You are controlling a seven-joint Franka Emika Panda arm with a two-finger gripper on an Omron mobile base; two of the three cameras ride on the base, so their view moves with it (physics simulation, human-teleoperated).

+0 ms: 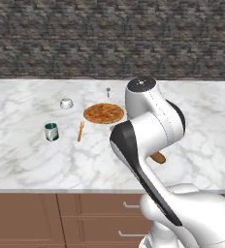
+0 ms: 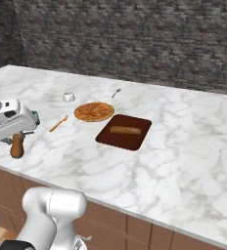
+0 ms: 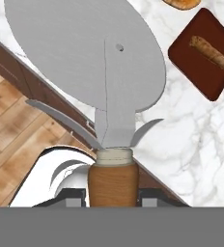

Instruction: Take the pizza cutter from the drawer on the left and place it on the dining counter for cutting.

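My gripper (image 3: 113, 194) is shut on the pizza cutter's brown wooden handle (image 3: 113, 183). Its round silver-grey wheel blade (image 3: 85, 53) points away from the hand, over the front edge of the dining counter (image 3: 201, 140). In the right base view the gripper (image 2: 17, 135) hangs at the left, and the pizza cutter's handle (image 2: 16, 146) sticks down well above the white marble dining counter (image 2: 184, 146). It does not touch the top. The handle's end (image 1: 158, 157) peeks out behind the arm in the left base view. Drawer fronts are in view.
On the counter lie a pizza (image 2: 94, 111), an orange fork (image 2: 59, 123), a white bowl (image 2: 69, 96), a spoon (image 2: 116, 92) and a dark brown board with bread (image 2: 124, 131). A green mug (image 1: 51, 131) stands left of the fork. Brown drawer fronts (image 1: 100, 206) run below.
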